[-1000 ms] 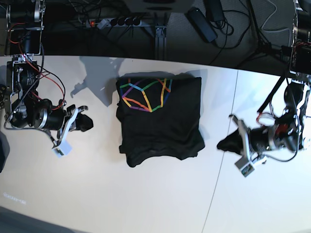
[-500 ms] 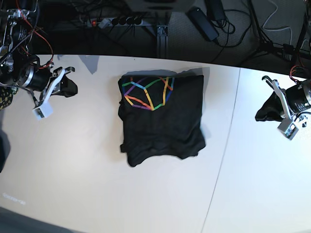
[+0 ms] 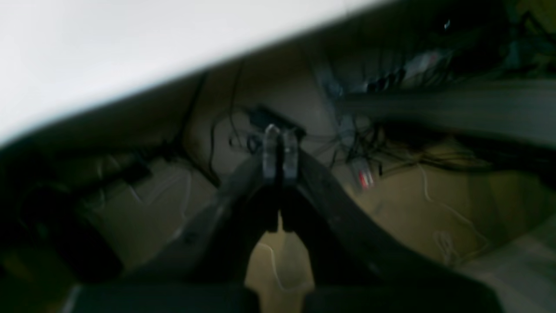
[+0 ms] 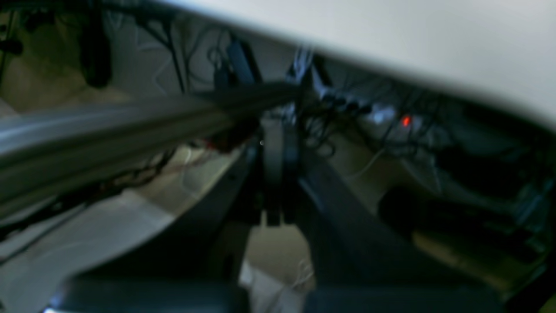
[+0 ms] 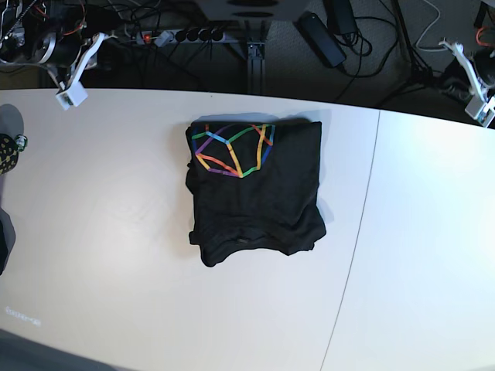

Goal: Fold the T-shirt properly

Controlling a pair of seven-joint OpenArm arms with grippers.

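Note:
The T-shirt (image 5: 255, 193) lies folded into a dark rectangle in the middle of the white table (image 5: 116, 255), with its rainbow line print showing at the far left corner. Nothing touches it. Both arms are drawn back past the table's far edge. The right arm's white wrist bracket (image 5: 76, 71) is at the top left and the left arm's bracket (image 5: 469, 77) is at the top right. In the left wrist view my left gripper (image 3: 280, 145) is shut and empty over the floor. In the right wrist view my right gripper (image 4: 278, 150) is shut too, with nothing in it.
A seam (image 5: 357, 247) runs down the table right of the shirt. Beyond the far edge lie a power strip (image 5: 186, 35), a black adapter (image 5: 321, 35) and loose cables on the floor. A small patterned object (image 5: 8, 151) sits at the left edge.
Both arms have pulled away from either side of the shirt, up and outward to the far corners beyond the table edge. The shirt has stayed put and both grippers remain shut.

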